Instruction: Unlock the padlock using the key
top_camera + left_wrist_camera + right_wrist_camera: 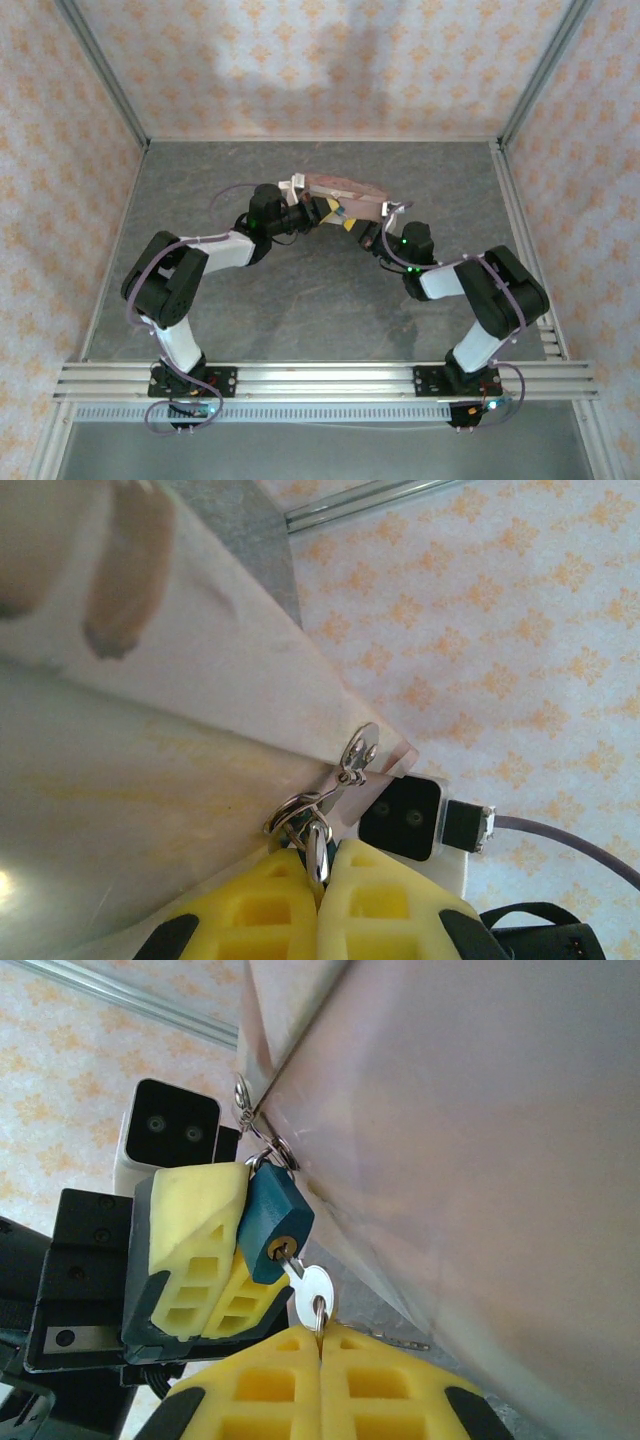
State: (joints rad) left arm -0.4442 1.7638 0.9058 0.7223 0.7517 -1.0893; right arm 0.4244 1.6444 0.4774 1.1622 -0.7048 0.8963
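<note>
Grey desk [300,300], patterned walls on three sides. Both arms reach in toward the far middle of it and meet at a pinkish box [345,188].

Box: the right wrist view has one pale side of it close up. A small silver clasp with rings [275,1150] sits at its edge.

Left pincer [320,858]: yellow fingers drawn almost together, only a thin silver loop showing between their tips, just below the clasp rings. In the right wrist view, these fingers lie against the padlock's body from the left.

Right pincer [320,1332]: fingers pressed closed, pinching the thin ring through the round head of the key from below.

Padlock [272,1222]: small, dark teal body, hanging tilted from the clasp rings at the box edge, keyhole end facing down and to the right. Shackle top is hard to make out.

Key [312,1285]: tiny, silver, its blade seated in the brass keyhole, its head sticking out toward the right pincer.
</note>
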